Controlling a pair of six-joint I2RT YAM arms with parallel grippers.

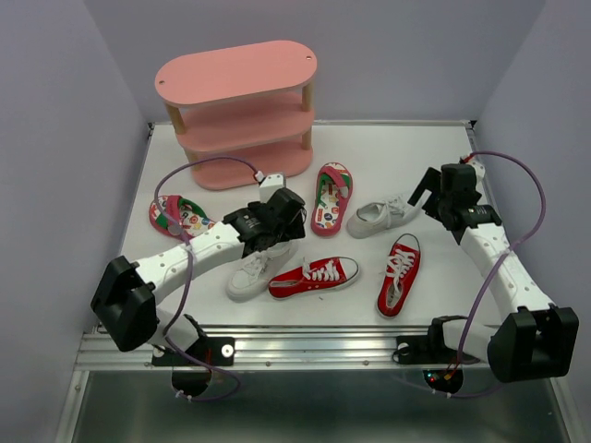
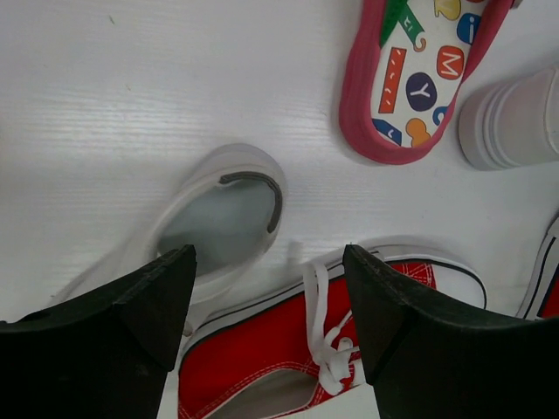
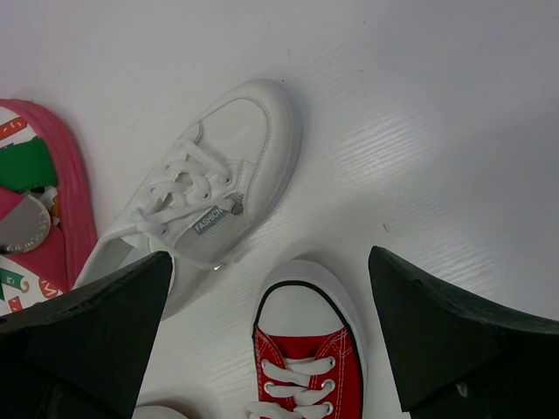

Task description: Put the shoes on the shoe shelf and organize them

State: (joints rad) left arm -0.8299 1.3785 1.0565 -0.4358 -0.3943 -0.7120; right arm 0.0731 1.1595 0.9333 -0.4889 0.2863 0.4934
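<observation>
Shoe shelf [image 1: 237, 111] stood upper left; six shoes [image 1: 314, 275] lay on bench [image 1: 416, 152] below it. Left fingers [image 2: 131, 332] and right fingers [image 3: 96, 332] gaped wide, gripping nothing.

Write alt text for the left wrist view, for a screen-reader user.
The left arm's open black fingers frame a white sneaker and a red canvas sneaker with white laces, lying side by side on the white table. A red flip-flop with a printed insole lies top right, beside the end of another white shoe.
</observation>
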